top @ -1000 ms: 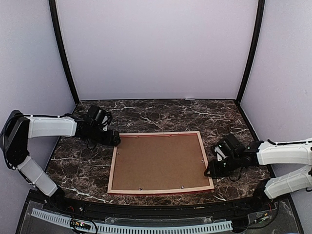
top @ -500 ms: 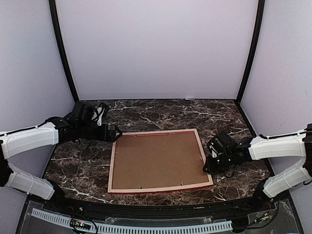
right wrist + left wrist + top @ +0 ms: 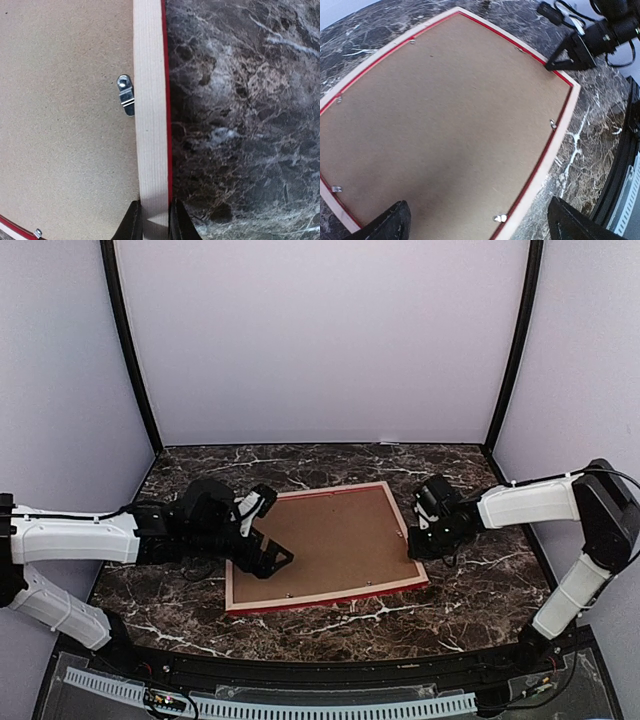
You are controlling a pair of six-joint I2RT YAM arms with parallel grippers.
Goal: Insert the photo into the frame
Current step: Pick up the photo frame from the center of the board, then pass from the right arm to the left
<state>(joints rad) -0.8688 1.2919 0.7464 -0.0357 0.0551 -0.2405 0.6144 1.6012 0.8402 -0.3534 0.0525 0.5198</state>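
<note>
On the dark marble table point(image 3: 330, 465) one red frame point(image 3: 330, 595) lies face down, pale back rails upward, with one brown backing board point(image 3: 325, 540) filling it. Six small metal clips point(image 3: 499, 218) show around the board's edge in the left wrist view. Two arms reach in. The left claw point(image 3: 265, 533) hangs over the frame's near-left part, spread wide and grasping nothing. The right claw point(image 3: 154, 222) is clenched on the frame's right rail, one finger on each side.
</note>
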